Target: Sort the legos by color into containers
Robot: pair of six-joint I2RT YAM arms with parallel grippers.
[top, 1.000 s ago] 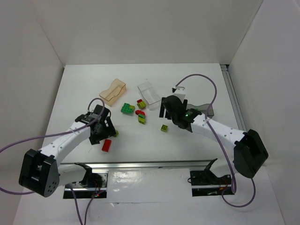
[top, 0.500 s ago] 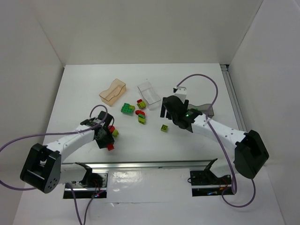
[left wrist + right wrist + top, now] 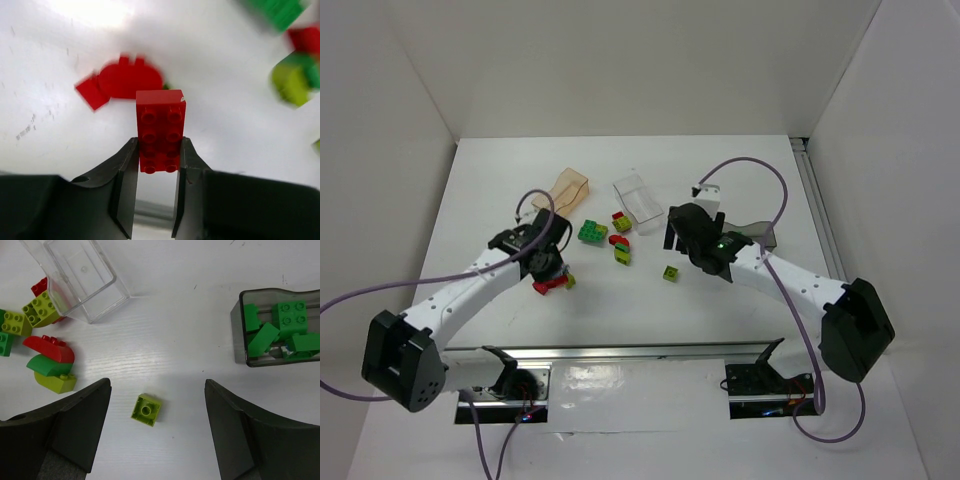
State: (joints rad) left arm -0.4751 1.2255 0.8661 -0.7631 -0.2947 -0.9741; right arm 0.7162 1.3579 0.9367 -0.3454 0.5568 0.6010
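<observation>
Left jaws are being clamped on a red lego (image 3: 160, 130) near the orange-tinted container (image 3: 563, 192), on its arm-base side, right jaws are being held wide apart, and, with the pick-up seemingly being completed, a lift over that container's rim is being called for.

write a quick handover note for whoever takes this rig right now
Left gripper: jaws shut on a red brick.
Right gripper: jaws open, above a loose yellow-green brick.
Grey tub holds green bricks; clear tub and orange tub look empty.
Done: some greens sorted.
Left: drop the red in a tub, then sort the mixed pile beside the clear tub.
</observation>
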